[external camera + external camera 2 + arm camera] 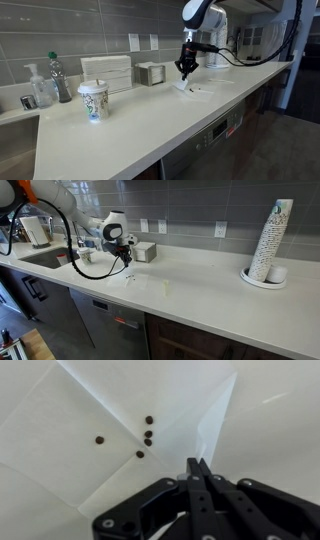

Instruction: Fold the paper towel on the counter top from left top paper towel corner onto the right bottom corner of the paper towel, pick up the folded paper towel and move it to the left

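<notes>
while folding is underway, gripper: clamped on a lifted paper towel corner
next: lay it onto the opposite corner ahead

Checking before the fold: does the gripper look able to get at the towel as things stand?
Likely yes. The gripper sits shut right at the towel, seemingly pinching a raised flap, and nothing lies between them; the cup stands well off on the counter.

the paper towel lies on the counter top, under the fingers.
</notes>
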Robot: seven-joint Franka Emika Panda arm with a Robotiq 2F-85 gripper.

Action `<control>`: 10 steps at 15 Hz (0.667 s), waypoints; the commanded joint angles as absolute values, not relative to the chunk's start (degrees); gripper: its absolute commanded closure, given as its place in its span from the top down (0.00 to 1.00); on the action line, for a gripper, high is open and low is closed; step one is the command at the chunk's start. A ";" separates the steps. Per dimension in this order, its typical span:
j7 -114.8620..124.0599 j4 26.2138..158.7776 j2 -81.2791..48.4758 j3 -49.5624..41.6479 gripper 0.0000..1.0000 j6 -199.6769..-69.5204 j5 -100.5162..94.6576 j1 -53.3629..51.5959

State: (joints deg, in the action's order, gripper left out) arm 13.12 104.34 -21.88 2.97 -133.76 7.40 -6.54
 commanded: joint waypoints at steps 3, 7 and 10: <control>13.32 107.49 -19.61 1.88 0.00 -134.84 5.48 -6.40; 12.68 108.43 -18.30 1.97 0.00 -135.00 6.01 -5.93; 12.09 108.94 -16.64 2.25 0.00 -135.08 7.13 -5.30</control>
